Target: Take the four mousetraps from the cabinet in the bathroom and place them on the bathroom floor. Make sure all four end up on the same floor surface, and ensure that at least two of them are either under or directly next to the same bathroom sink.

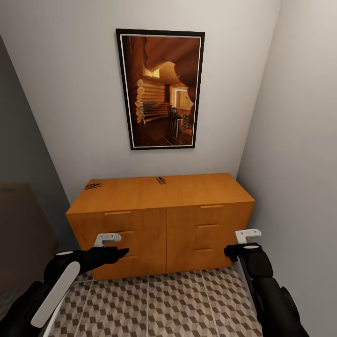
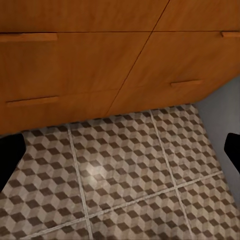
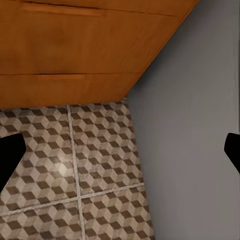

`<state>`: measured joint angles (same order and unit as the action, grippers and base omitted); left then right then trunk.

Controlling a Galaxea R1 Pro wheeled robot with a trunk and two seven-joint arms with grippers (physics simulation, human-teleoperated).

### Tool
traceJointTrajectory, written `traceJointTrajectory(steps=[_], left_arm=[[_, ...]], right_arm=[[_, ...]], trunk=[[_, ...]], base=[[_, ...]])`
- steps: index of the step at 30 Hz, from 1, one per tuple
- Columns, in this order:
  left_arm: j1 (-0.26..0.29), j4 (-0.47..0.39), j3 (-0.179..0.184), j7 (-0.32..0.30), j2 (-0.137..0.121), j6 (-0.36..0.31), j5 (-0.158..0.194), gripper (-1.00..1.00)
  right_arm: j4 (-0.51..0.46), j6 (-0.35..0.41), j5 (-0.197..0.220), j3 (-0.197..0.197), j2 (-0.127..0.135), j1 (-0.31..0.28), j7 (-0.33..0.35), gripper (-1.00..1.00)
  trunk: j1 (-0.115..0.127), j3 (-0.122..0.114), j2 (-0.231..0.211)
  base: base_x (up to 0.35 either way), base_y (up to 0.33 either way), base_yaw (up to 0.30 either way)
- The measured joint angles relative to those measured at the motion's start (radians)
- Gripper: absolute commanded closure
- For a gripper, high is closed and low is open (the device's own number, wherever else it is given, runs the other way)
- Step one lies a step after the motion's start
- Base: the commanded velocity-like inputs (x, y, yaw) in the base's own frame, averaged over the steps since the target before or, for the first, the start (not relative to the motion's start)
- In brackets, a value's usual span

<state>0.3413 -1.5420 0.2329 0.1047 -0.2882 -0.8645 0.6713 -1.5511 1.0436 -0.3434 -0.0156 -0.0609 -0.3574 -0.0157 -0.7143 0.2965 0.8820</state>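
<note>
We are facing the cabinet, its long axis running across the head view against the back wall beneath a framed picture. Two mousetraps are lying flat on its top: one mousetrap near the left rear corner, lengthwise roughly along the cabinet, and a second mousetrap at the middle of the rear edge, pointing toward the wall. Our left gripper and right gripper are hovering in front of the drawer fronts. The wrist views are showing the bathroom floor beneath the drawers, with dark fingertips set wide apart at both frame edges; the right fingertips are likewise spread, holding nothing.
</note>
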Motion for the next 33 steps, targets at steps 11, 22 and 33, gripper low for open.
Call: traceJointTrajectory(steps=[11, 22, 33], left_arm=[[0.005, -0.001, -0.001, -0.003, 0.003, -0.006, 0.002, -1.00], [0.029, -0.001, 0.000, -0.003, 0.005, -0.008, 0.002, -1.00], [0.036, -0.001, 0.000, -0.004, 0.013, 0.004, 0.003, -1.00]], right_arm=[[0.000, 0.000, 0.000, 0.001, 0.000, -0.042, 0.000, -1.00], [-0.005, 0.000, -0.001, 0.000, -0.001, -0.048, -0.001, -1.00], [-0.016, 0.000, 0.000, 0.000, -0.015, -0.068, 0.000, -1.00]], trunk=[[0.000, 0.000, 0.000], [0.000, 0.000, 0.000], [0.000, 0.000, 0.000]], base=[[0.000, 0.000, 0.000], [0.000, 0.000, 0.000], [0.000, 0.000, 0.000]])
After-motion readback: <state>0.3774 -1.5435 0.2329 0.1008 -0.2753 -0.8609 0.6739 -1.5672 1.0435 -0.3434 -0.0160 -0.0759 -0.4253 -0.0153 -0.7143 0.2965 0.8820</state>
